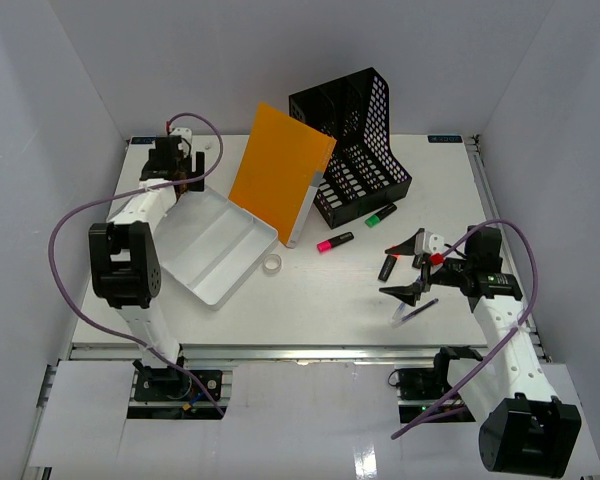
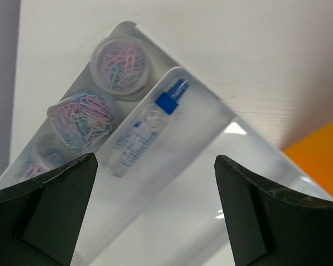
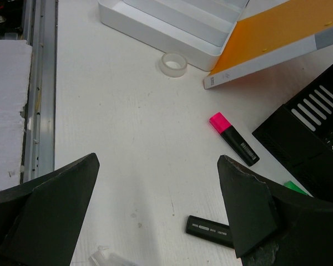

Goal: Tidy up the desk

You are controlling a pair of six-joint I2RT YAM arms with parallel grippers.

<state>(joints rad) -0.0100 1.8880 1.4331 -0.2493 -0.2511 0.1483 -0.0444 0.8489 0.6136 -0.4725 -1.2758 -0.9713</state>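
The desk [image 1: 340, 290] is a white tabletop with a metal rail [image 1: 310, 352] along its front edge. My left gripper [image 1: 183, 178] is open and hovers over the far-left end of a white compartmented tray [image 1: 215, 245]. In the left wrist view the gripper [image 2: 154, 166] is empty above the tray [image 2: 211, 183], which holds tubs of paper clips [image 2: 120, 64] and a clear bottle with a blue cap [image 2: 139, 141]. My right gripper [image 1: 385, 270] is open and empty over a short black stick [image 3: 208, 228], and the right wrist view shows it [image 3: 156, 166] above a desk with things on it.
An orange folder [image 1: 280, 170] leans on a black mesh file holder [image 1: 355, 140]. A pink highlighter [image 1: 335, 242], a green highlighter [image 1: 381, 214], a tape roll [image 1: 272, 263] and a clear pen [image 1: 417, 310] lie loose on the desk. White walls enclose three sides.
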